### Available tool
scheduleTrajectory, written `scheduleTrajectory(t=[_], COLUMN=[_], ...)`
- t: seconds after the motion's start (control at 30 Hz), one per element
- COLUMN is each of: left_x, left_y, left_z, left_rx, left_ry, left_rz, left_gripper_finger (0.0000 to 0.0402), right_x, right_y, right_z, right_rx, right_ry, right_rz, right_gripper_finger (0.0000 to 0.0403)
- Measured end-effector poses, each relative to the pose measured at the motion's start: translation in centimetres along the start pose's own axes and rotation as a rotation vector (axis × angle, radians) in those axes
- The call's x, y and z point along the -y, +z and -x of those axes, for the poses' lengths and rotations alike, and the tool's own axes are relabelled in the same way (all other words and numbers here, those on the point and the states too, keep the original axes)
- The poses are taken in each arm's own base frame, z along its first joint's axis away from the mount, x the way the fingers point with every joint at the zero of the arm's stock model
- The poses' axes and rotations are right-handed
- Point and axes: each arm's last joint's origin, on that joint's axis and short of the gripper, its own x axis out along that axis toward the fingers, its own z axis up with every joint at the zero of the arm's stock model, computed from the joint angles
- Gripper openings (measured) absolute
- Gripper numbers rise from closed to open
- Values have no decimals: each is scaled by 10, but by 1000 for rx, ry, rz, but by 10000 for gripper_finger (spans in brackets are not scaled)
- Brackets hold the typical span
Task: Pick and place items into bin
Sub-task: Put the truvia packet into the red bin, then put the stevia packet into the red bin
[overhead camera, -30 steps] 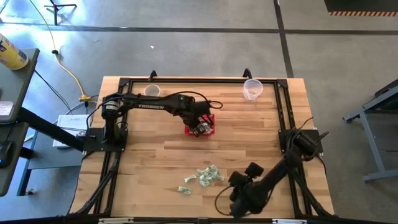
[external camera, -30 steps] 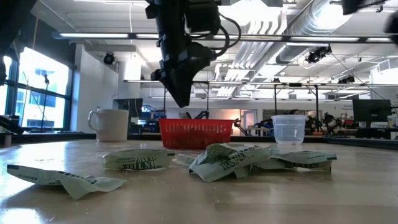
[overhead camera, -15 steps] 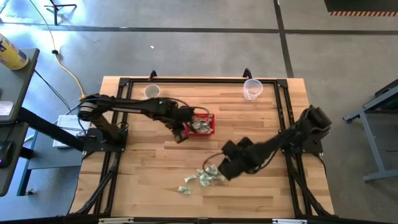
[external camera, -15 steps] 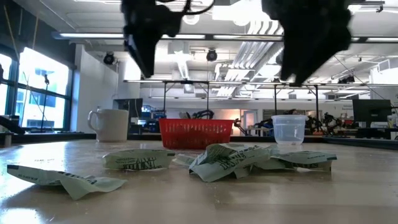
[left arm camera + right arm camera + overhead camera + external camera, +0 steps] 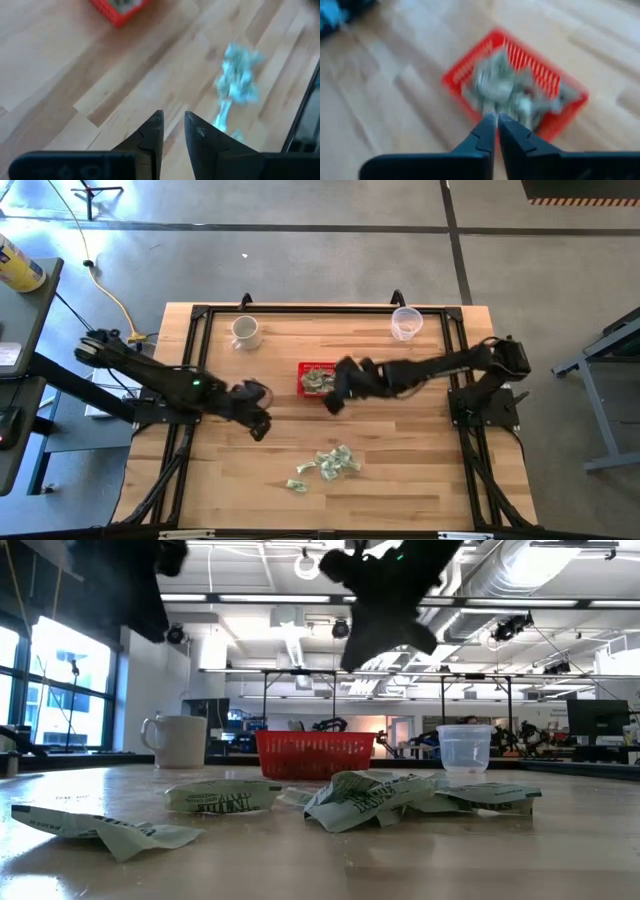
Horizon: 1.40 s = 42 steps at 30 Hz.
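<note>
The right gripper [image 5: 333, 402] hangs over the edge of the bin [image 5: 318, 378], jaws pressed together; the right wrist view seems to show a pale piece at their tips, though that cannot be told for sure. The bin already holds several items, and a cluster of items [image 5: 335, 461] lies on the bench [image 5: 420, 470] well apart from the bin. The left gripper [image 5: 258, 427] hovers to the left of both bin and cluster, jaws narrowly parted and empty. A clean drop likely needs the tips centred over the bin before opening.
</note>
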Motion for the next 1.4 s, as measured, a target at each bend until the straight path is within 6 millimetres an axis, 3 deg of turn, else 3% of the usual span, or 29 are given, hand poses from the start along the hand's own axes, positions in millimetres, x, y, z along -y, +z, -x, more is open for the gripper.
scheduleTrajectory(t=[0.13, 0.3, 0.47, 0.7, 1.2, 1.4], left_x=[-3, -2, -2, -3, -7, -6], left_y=[-10, -15, -18, -18, -19, -19], left_z=[17, 25, 24, 23, 23, 23], left_rx=[101, 130, 117, 112, 113, 118], left_ry=[-23, -46, -30, -14, 24, 14], left_rz=[73, 110, 119, 108, 91, 96], left_gripper_finger=[111, 111, 112, 112, 112, 112], right_x=[19, 34, 35, 37, 29, 3], right_y=[26, 38, 39, 27, 25, 36], right_z=[-24, -57, -84, -112, -128, -99], right_rx=[31, 20, 40, -13, 36, 86], right_ry=[26, 60, 123, 122, 231, 297], right_rz=[-47, -84, -117, -129, -120, 104], right_gripper_finger=[26, 15, 8, 3, 1, 1])
